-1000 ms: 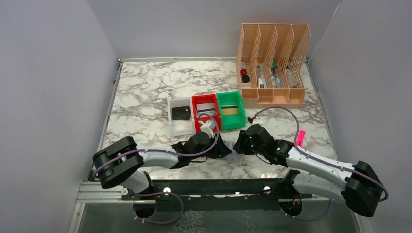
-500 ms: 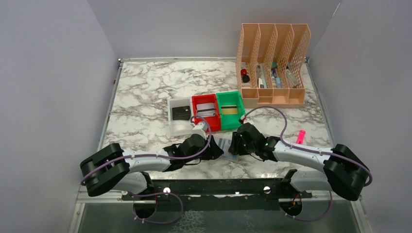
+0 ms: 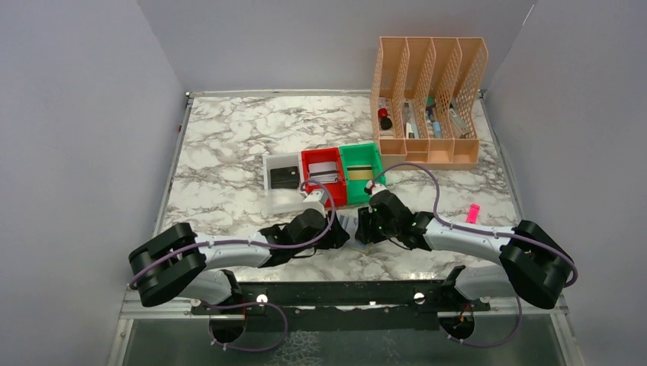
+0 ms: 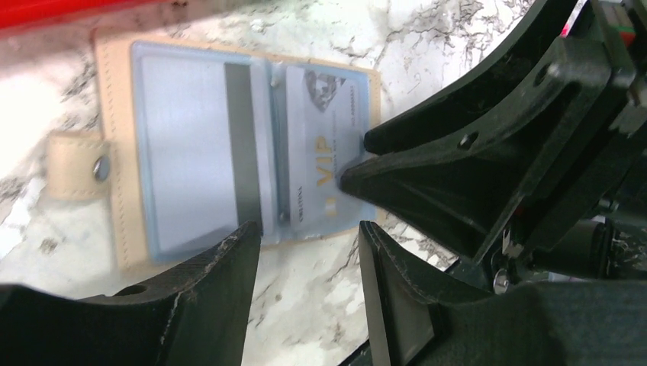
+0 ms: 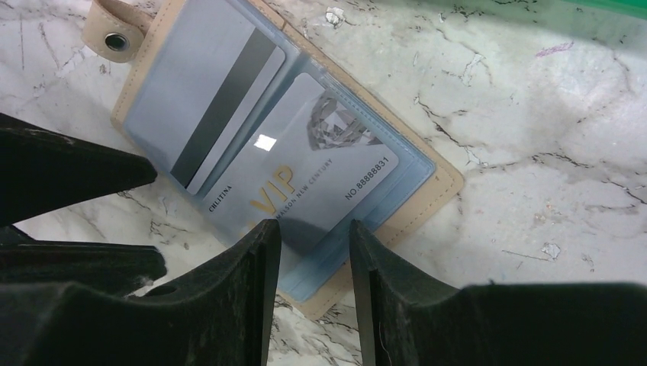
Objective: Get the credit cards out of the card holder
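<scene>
The left arm point(image 3: 229, 248) lies low along the near edge of the marble-patterned desk point(image 3: 229, 145), its forearm stretched rightward to the middle. The right arm point(image 3: 473, 240) mirrors it, elbow folded back at the right and wrist reaching left. Their heads nearly meet over the small tan folding card holder point(image 3: 352, 226), which lies open and flat on the desk just in front of the red plastic tray point(image 3: 306, 177) (blue-grey pockets up, snap tab point(image 5: 114, 34) at one side).

The left jaws stand apart, tips at the holder's near edge, below the half holding a pale grey card with a black stripe point(image 4: 200, 145). The right jaws are also apart, with a narrow gap, their tips at the edge of the silvery grey "VIP" card point(image 5: 305, 175) in the other half. Whether any tip presses down I cannot tell.

A second ago the right arm was only a little farther to the right. It has since shifted in slightly, and its wrist has stayed at the holder. The holder's blue-grey inside, visible then, still shows between the heads.
</scene>
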You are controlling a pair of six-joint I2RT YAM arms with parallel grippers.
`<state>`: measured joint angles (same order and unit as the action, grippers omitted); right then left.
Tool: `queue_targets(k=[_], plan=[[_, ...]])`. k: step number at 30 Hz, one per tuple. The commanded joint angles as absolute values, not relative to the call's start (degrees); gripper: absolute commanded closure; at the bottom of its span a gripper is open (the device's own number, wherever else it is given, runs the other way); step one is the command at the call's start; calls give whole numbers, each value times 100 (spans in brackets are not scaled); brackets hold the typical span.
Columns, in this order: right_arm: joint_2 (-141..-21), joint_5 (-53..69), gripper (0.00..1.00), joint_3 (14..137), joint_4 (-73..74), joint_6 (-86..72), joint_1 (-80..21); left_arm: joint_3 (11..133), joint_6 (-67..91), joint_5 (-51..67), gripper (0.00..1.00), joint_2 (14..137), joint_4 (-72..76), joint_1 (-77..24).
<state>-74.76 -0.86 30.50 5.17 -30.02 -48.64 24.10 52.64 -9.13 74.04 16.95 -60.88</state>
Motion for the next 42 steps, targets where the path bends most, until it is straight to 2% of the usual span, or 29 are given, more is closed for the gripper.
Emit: queue_targets(k=[1, 4, 9, 19, 24, 33, 42], plan=[[-7675, 28, 57, 2972, 833, -2886, -4860, 3038, 4840, -949, 48, 7949, 1873, -6108], [-7616, -60, 57, 2947, 856, -2935, -4860, 3343, 4779, -759, 54, 8414, 1867, -6093], [-7503, -102, 57, 2888, 869, -2970, -4860, 3309, 5016, -869, 54, 8652, 1967, -6071], [-7503, -147, 57, 2865, 867, -3047, -4860, 3108, 5120, -1227, 49, 8561, 2013, -6073], [-7523, -208, 60, 2865, 896, -3155, -4860, 3138, 5124, -1135, 48, 8704, 2013, -6050], [-7491, -270, 64, 2827, 920, -3349, -4860, 3101, 5201, -465, 66, 8892, 2424, -6044], [-7439, -277, 67, 2771, 950, -3559, -4860, 2795, 5448, -310, 84, 8702, 2897, -6056]])
